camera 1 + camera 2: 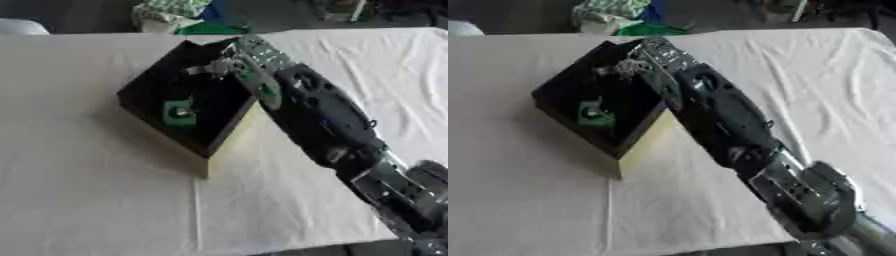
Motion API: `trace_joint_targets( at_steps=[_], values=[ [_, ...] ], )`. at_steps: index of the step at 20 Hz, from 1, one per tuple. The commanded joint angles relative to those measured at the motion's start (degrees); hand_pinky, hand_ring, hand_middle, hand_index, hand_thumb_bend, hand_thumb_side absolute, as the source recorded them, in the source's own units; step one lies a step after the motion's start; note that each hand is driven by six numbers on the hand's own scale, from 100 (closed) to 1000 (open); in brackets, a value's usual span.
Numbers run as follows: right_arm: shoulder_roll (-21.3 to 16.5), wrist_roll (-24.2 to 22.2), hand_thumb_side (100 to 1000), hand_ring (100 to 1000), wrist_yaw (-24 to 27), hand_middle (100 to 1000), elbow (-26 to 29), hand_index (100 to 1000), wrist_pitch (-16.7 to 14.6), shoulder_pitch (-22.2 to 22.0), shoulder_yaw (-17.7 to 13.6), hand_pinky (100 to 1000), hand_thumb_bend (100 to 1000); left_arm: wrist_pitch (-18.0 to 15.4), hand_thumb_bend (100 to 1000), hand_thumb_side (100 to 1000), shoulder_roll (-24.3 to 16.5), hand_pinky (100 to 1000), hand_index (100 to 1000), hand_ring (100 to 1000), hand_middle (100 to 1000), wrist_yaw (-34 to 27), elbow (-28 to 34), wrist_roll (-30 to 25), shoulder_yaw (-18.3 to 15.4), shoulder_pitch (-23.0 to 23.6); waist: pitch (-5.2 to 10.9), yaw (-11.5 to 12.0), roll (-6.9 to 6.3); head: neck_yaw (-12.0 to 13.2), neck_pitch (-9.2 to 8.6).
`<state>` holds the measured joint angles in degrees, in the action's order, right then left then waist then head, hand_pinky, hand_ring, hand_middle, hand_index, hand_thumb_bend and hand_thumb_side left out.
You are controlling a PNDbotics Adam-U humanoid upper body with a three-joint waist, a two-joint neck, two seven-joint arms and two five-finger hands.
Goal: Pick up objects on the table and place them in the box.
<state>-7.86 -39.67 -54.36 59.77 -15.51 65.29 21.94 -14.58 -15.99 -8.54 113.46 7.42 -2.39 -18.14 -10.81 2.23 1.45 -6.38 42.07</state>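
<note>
One black box (144,97), open-topped and square, sits turned corner-on upon the counter (96,200), which is covered with a pale cloth; its near outer wall shows yellowish. One green object (178,113), small and blocky with a darker centre, lies on the box floor toward the near-left side; its exact kind cannot be made out. One right arm (325,122), black with silver joints, enters from the lower right corner and runs diagonally up to the box's far right rim. One right hand (229,64), positioned over the far corner of the box interior, fingers pointing leftward into the opening; whether they are curled or straight cannot be told, and nothing can be seen in its hold. Green patches show along the wrist plate beside the box rim. Several items, green-and-white and blue, lie beyond the counter's far edge (179,12), indistinct. Left hand does not show in either view.
</note>
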Motion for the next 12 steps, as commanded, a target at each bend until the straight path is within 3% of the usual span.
trace_joint_targets(
  at_steps=[1,6,7,8,12],
  values=[
    [-2.8,0.4,811,882,3.7,840,6.2,939,2.7,1.8,-2.0,895,221,0.0,112,833,-0.4,646,741,747,668,-0.3,1.1,-0.2,0.0,-0.7,1.19,-0.1,-0.36,0.2,-0.64],
    [-6.0,-0.4,810,876,8.5,831,12.7,937,6.7,1.6,-3.5,890,194,-0.1,112,833,-0.6,646,741,747,668,-0.1,1.1,0.0,-0.1,-0.6,1.23,-0.3,-0.32,0.7,-0.38],
    [-7.1,-0.2,830,866,9.3,810,13.7,930,7.4,1.4,-4.2,881,119,0.0,112,834,-0.6,646,740,747,668,-0.1,1.1,0.0,-0.1,-0.6,1.23,-0.4,-0.31,1.0,-0.28],
    [-8.4,0.2,830,863,10.5,807,14.9,929,8.2,1.1,-4.9,879,107,0.0,112,834,-0.7,646,741,747,668,-0.1,1.1,0.0,-0.2,-0.5,1.22,-0.5,-0.30,1.3,-0.21],
    [-13.0,1.8,830,839,15.3,774,20.5,910,11.7,-1.0,-7.8,854,100,0.0,111,834,-0.8,646,741,748,669,0.1,1.1,0.1,-0.3,-0.4,1.14,-0.9,-0.40,2.3,-0.27]
  ],
)
